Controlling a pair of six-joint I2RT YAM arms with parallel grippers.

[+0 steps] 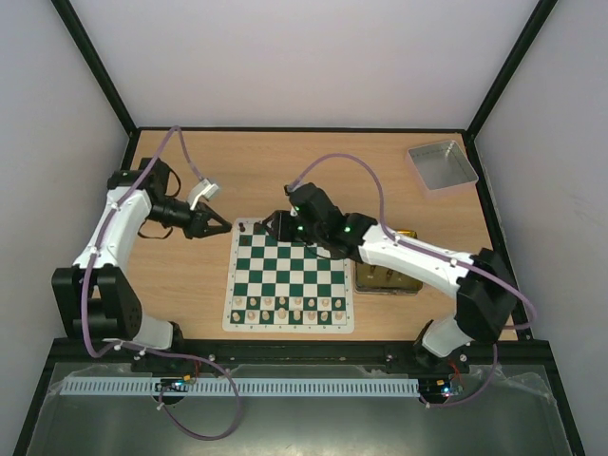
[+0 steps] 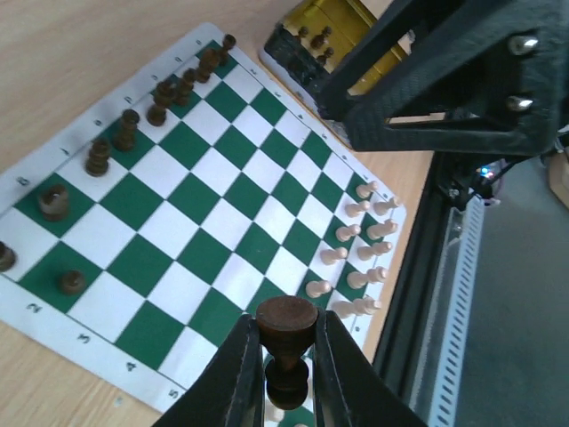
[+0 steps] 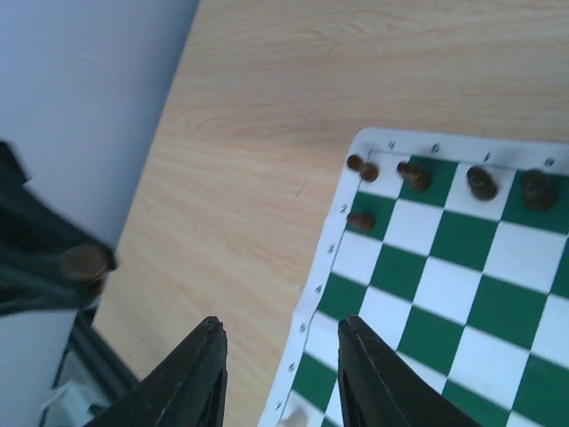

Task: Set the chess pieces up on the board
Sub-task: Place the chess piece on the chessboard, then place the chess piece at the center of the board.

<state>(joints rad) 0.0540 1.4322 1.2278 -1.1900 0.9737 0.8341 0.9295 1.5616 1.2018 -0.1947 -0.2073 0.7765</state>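
Firmly, the left tool [image 2: 286, 356] gripped one small dark brown chess piece [image 2: 286, 318] at a tilt, just off the left edge of the flat green-and-white chessboard mat [image 1: 290, 275]. On that mat, dark pieces [image 2: 126, 131] lined the far row, too crowded to count, and one dark pawn [image 2: 71, 282] stood on the second row. Two rows of pale cream pieces [image 1: 296, 307] filled the near side. The right tool [image 3: 280, 331] hung open and empty above the far left corner, its black arm [image 1: 328, 228] hiding part of the far row from above. One gold rectangular tin [image 1: 385, 277], holding a few dark pieces, lay just beside the mat's right edge; one grey tray [image 1: 442, 163] sat well apart on the wooden counter [image 1: 285, 171].
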